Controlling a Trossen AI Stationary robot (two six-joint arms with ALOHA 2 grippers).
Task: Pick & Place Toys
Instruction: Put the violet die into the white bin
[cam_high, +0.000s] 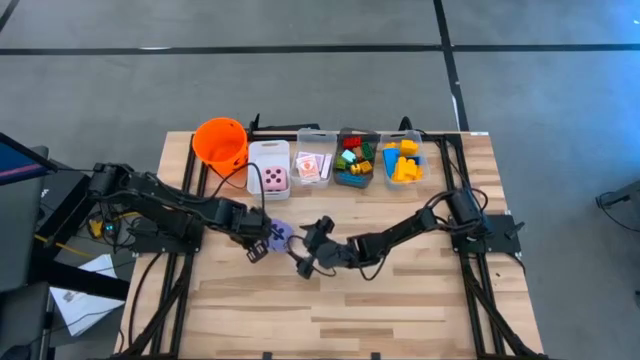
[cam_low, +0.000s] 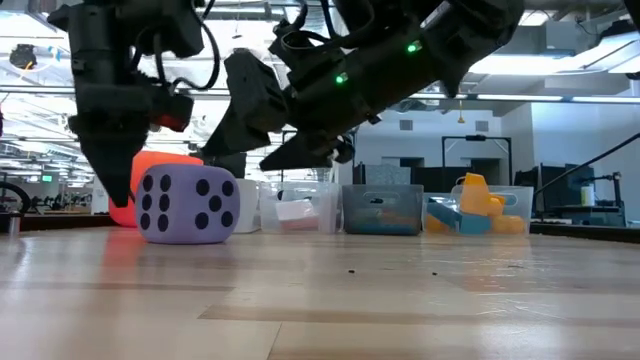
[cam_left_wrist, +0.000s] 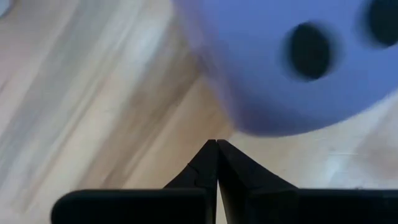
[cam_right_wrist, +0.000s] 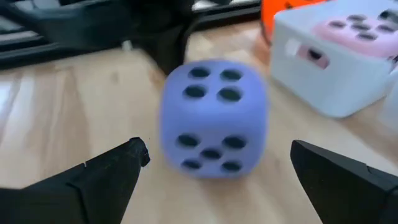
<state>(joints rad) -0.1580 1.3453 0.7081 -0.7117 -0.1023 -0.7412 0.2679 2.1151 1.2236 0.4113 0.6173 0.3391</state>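
A purple die with black dots (cam_high: 281, 235) (cam_low: 188, 205) rests on its bottom face on the wooden table, near the middle. My left gripper (cam_high: 258, 247) (cam_left_wrist: 216, 144) is shut and points down just left of the die (cam_left_wrist: 292, 56); its fingers sit right at the die's side in the low view. My right gripper (cam_high: 312, 247) (cam_right_wrist: 219, 151) is open, slanting in low from the right. The die (cam_right_wrist: 214, 118) lies just ahead of its fingertips, and the fingers are clear of it. A pink die (cam_high: 273, 180) lies in a white bin.
Along the far edge stand an orange bucket (cam_high: 222, 140), the white bin (cam_high: 268, 152), a clear bin with cards (cam_high: 313, 165) and two bins of coloured bricks (cam_high: 355, 160) (cam_high: 402, 160). Bare wood lies toward the near edge (cam_high: 330, 320).
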